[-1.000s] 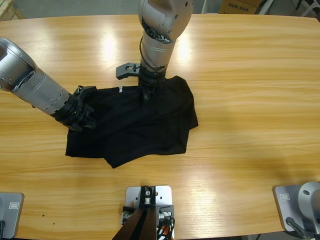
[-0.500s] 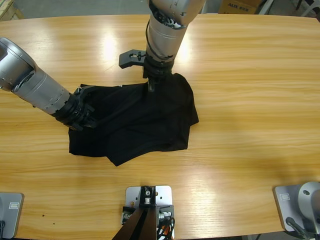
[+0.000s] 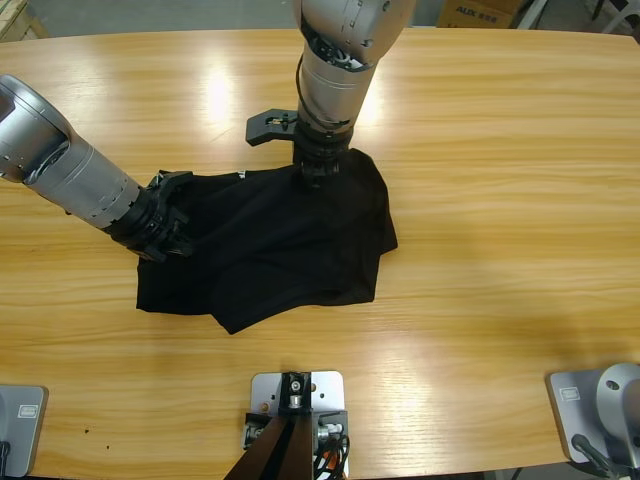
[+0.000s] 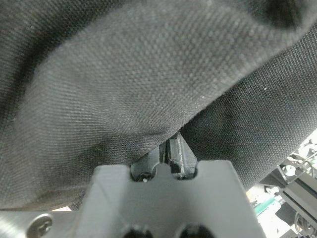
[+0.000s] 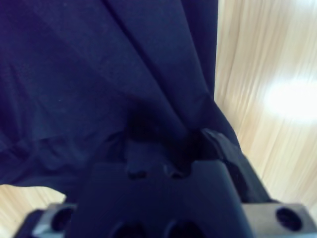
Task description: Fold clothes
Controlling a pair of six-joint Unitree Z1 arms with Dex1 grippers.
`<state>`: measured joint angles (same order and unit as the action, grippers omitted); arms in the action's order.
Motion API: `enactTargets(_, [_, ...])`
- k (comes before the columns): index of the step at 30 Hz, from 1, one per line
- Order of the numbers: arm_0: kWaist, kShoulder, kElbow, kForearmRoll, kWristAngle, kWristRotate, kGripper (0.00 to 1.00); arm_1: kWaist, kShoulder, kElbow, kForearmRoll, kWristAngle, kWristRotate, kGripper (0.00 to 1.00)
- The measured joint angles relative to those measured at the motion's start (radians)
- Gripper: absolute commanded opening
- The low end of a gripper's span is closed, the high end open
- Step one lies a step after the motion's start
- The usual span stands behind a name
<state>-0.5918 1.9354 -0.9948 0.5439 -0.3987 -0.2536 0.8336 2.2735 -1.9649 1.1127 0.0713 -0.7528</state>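
The long wooden bench [image 3: 500,200] is carrying everything, and two patches of ceiling light are glaring on its far half. The black shirt [image 3: 290,240] is lying crumpled left of the bench's middle, its lower left corner spreading flat and its right side bunching into a rounded fold.

The left arm is reaching in low from the left edge. Its left hand [image 3: 165,232] is sitting at the shirt's left edge, closed on the cloth. In the left wrist view, fabric is draping thickly over the jaws, which are showing pressed together beneath it.

The right arm is coming down from the top near the middle. Its right hand [image 3: 318,175] is pinching the shirt's far edge. In the right wrist view, creases are running together into the closed jaws, with bare wood showing just beside the hem.

A small white label [image 3: 241,178] is showing on the shirt's far edge, between the two hands.
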Motion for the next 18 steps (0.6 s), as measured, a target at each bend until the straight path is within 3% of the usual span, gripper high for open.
enactTargets(3, [0.000,0.000,0.000,0.000,0.000,0.000,0.000,0.000,0.000,0.001,-0.008,0.000,0.001,0.525])
enactTargets(4, [0.000,0.000,0.000,0.000,0.000,0.000,0.000,0.000,0.000,0.001,-0.015,0.000,0.001,0.468])
enactTargets(5, [0.000,0.000,0.000,0.000,0.000,0.000,0.000,0.000,0.000,0.001,-0.022,0.000,0.001,0.350])
enactTargets(6, [0.000,0.000,0.000,0.000,0.000,0.000,0.000,0.000,0.000,0.000,-0.029,0.000,0.001,0.139])
enactTargets(7, [0.000,0.000,0.000,0.000,0.000,0.000,0.000,0.000,0.000,-0.002,-0.033,0.000,0.001,0.000])
enactTargets(18, [0.000,0.001,0.000,-0.001,0.000,0.000,0.000,0.000,0.000,-0.006,-0.026,0.045,0.001,0.000])
